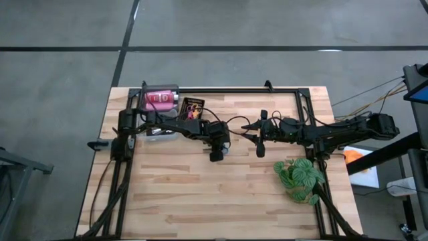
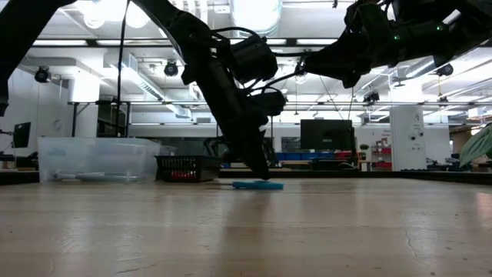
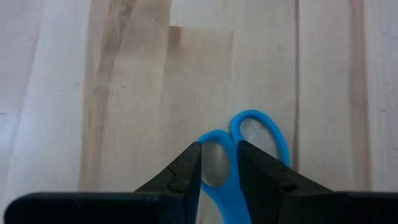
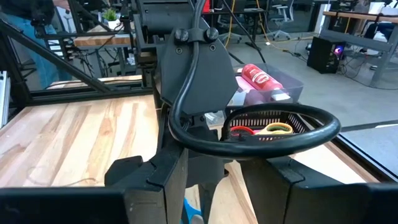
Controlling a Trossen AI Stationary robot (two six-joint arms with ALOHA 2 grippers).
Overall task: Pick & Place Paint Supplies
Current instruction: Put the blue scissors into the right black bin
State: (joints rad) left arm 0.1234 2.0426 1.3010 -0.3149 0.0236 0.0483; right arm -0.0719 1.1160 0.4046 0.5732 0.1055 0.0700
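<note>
Blue-handled scissors (image 3: 262, 126) lie flat on the wooden table near its middle, also visible in the low view (image 2: 257, 185). My left gripper (image 3: 219, 165) slants down onto them and is part open over one handle loop; in the high view it sits at the table's centre (image 1: 216, 156). My right gripper (image 1: 258, 138) hovers open and empty above the table, just right of the left one, pointing toward it. A pink paint bottle (image 1: 159, 99) lies in the clear tub at the far left. My left gripper holds its two fingers apart over one handle loop of the scissors (image 3: 219, 185). The fingers (image 3: 188, 169) come from above, slanting down. The scissors lie flat on the table (image 2: 269, 185); the blades are hidden under the gripper.
The clear tub (image 2: 100, 158) and a black tray (image 2: 188, 165) holding bright-handled things stand at the far left. A green leafy plant (image 1: 301, 177) sits near the right edge. Black frame rails (image 1: 234, 90) run along the far edge and both sides. Bare wood lies toward the near edge.
</note>
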